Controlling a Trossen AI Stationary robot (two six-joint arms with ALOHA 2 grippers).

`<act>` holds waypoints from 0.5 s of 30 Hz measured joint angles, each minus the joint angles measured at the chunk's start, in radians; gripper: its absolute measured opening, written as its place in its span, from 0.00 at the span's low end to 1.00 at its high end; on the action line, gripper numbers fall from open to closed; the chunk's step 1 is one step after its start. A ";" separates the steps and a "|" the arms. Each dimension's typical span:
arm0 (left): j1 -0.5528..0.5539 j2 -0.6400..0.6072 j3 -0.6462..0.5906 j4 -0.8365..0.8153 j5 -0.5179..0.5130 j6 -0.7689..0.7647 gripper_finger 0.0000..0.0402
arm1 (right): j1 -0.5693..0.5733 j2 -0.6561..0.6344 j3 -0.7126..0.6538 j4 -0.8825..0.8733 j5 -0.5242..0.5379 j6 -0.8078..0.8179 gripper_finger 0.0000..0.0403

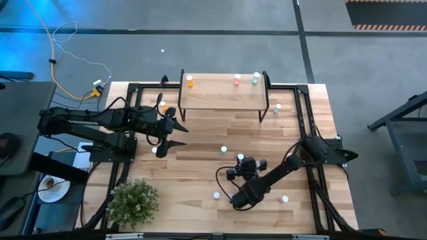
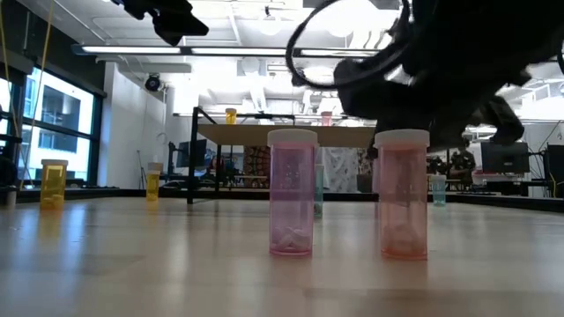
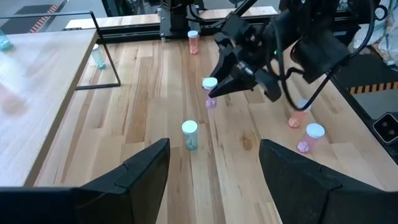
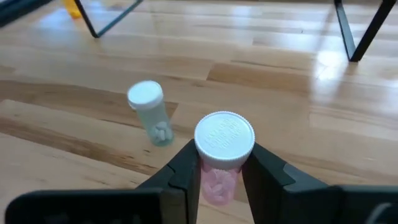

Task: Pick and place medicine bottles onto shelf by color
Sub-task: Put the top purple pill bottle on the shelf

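Right gripper (image 4: 219,177) grips an upright pink bottle (image 4: 222,155) between its fingers, centre-right of the high view; the shelf (image 1: 223,93) lies toward the top of that frame. Left gripper (image 1: 172,133), partly open, waits at centre-left, nearer the shelf.

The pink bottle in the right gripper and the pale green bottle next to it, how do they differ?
The pink bottle has a pink body and sits clamped between the right gripper's fingers; the pale green bottle has a greenish body and stands free on the table, touched by nothing. Both are upright, white-capped, with pills inside.
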 joint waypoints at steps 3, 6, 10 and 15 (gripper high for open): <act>0.000 0.000 0.000 0.000 0.000 0.002 0.59 | 0.001 -0.039 0.000 0.000 0.009 -0.046 0.21; 0.000 0.000 0.000 0.000 0.000 0.002 0.59 | 0.000 -0.088 0.000 0.001 0.028 -0.113 0.21; 0.000 0.000 0.000 0.000 -0.017 0.003 0.59 | -0.018 -0.162 0.000 0.002 0.035 -0.241 0.21; 0.001 -0.004 0.000 -0.001 -0.107 0.012 0.59 | -0.062 -0.246 0.000 0.007 0.036 -0.434 0.21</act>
